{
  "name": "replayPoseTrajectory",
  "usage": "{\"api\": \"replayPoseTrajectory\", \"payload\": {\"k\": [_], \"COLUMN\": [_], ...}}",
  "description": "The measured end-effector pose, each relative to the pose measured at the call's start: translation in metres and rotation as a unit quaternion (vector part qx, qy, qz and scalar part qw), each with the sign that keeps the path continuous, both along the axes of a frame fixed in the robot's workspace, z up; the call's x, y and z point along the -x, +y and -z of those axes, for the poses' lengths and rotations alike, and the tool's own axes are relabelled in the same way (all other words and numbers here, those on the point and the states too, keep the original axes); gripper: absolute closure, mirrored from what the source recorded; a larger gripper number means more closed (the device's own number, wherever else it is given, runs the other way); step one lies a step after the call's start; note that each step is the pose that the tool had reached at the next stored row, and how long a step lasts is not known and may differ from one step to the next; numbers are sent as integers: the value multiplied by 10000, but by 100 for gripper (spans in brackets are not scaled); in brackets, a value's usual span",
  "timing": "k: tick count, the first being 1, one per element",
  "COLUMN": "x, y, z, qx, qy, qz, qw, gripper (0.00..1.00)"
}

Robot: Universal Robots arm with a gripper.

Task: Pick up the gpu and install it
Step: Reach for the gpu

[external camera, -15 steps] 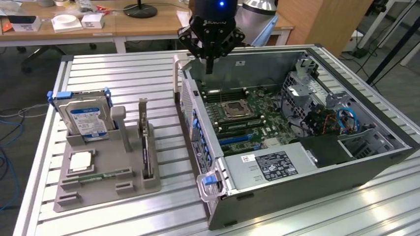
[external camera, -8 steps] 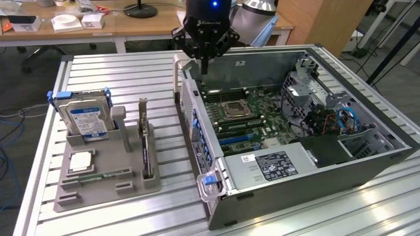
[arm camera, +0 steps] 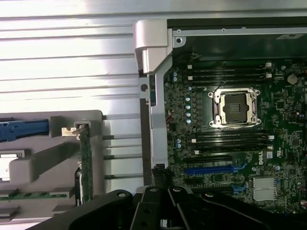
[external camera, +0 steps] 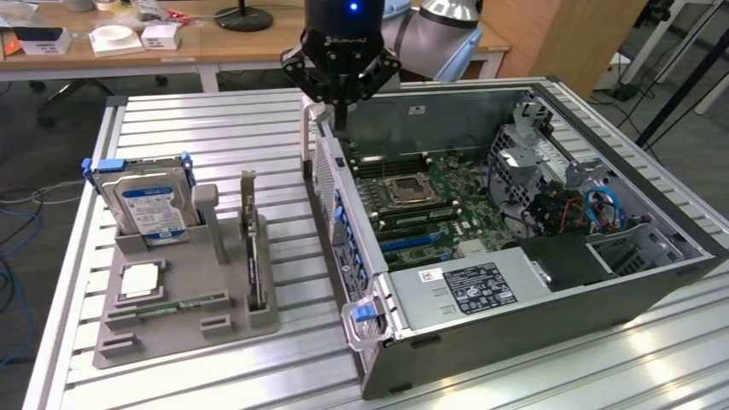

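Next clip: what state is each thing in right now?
gripper: shut, holding nothing.
gpu: standing on edge in the grey holder, untouched.
hard drive: upright in the holder.
computer case: open, lying on its side.
CPU socket: empty.
blue expansion slot: empty.

Your table (external camera: 194, 128) is slatted silver metal, with the ribs running across it. Two things sit directly on it. The grey parts holder (external camera: 166, 335) is at about 8 o'clock in the exterior view. The open PC case (external camera: 547, 316) runs from centre out to 3 o'clock, on its side with the inside facing up. They're near each other, not touching, with bare slats between them.
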State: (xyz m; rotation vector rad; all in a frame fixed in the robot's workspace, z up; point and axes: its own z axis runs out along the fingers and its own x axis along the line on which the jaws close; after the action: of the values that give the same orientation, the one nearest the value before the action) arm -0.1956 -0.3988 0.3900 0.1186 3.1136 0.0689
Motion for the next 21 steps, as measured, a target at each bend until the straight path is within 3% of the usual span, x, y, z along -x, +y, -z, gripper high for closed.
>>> {"api": "replayPoseTrajectory", "payload": {"k": [8,21], "x": [139,246], "y": [0,0], "z": [2,2], "qx": [0,0], "qy": [0,0], "qz": [0,-1], "qw": [10000,10000], "gripper": [89,89]}}
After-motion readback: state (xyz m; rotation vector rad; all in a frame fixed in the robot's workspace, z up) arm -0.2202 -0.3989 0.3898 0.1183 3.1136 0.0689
